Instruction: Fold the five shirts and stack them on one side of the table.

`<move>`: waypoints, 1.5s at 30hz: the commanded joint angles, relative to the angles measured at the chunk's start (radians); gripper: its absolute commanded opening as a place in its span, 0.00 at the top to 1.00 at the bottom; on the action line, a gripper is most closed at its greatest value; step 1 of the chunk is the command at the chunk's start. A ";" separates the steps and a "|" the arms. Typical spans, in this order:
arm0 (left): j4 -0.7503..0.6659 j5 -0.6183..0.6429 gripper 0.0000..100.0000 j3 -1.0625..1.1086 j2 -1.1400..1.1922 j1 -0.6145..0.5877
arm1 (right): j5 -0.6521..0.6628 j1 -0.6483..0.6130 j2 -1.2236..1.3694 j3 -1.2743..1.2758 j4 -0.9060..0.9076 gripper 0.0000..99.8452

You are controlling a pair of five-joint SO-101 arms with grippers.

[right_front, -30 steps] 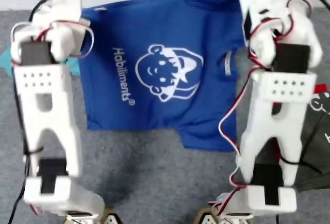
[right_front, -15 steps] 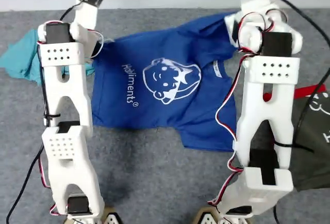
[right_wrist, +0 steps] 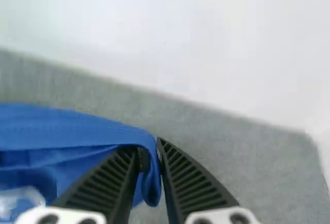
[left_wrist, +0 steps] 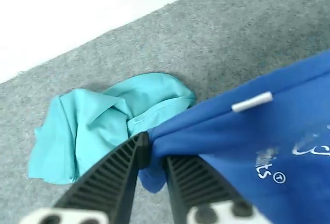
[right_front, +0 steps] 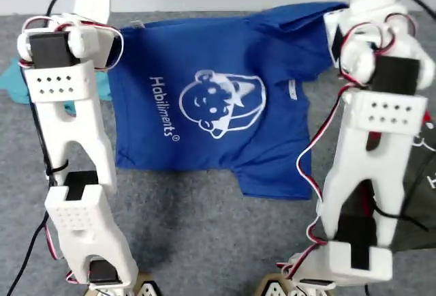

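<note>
A blue shirt point(right_front: 211, 105) with a white cartoon print lies spread across the grey table, its far edge lifted between the two arms. My left gripper point(left_wrist: 153, 149) is shut on the blue shirt point(left_wrist: 247, 136) at its hem corner. My right gripper point(right_wrist: 150, 163) is shut on a folded edge of the blue shirt point(right_wrist: 67, 131), near the table's far edge. In the high view the left arm point(right_front: 65, 105) stands at the shirt's left side and the right arm point(right_front: 378, 119) at its right side.
A crumpled teal shirt point(left_wrist: 103, 121) lies left of the blue one, also teal shirt point(right_front: 13, 81). A dark shirt point(right_front: 415, 194) with a red patch lies at the right edge. A white wall point(right_wrist: 165, 28) runs behind the table. Bare grey table point(right_front: 204, 234) lies in front.
Both arms have drawn back a little, stretching the blue shirt wider and flatter; both grippers have come down a little.
</note>
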 commanded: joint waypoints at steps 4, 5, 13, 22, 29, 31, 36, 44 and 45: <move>0.002 -0.035 0.99 -0.008 0.066 -0.005 | -0.008 0.035 0.005 0.051 -0.116 0.99; 0.002 -0.048 0.99 -0.010 0.091 -0.005 | -0.006 0.035 0.030 0.061 -0.134 0.99; 0.005 -0.071 0.99 -0.010 0.269 -0.009 | 0.037 0.019 0.226 0.071 -0.160 0.99; 0.025 -0.063 0.99 0.084 0.222 -0.005 | 0.055 0.008 0.157 0.074 0.186 0.99; 0.018 -0.063 0.99 0.585 0.029 0.005 | 0.055 0.008 0.082 0.097 0.447 0.99; 0.017 -0.063 0.99 0.671 -0.014 0.002 | 0.055 0.008 0.081 0.143 0.458 0.99; 0.017 -0.071 0.99 0.765 -0.052 0.002 | 0.054 0.004 0.076 0.344 0.458 0.99; -0.091 -0.072 0.99 0.840 -0.052 -0.051 | 0.051 -0.025 -0.008 0.781 0.260 0.99; -0.104 -0.072 0.99 0.849 -0.052 -0.057 | 0.051 -0.035 -0.018 0.839 0.231 0.99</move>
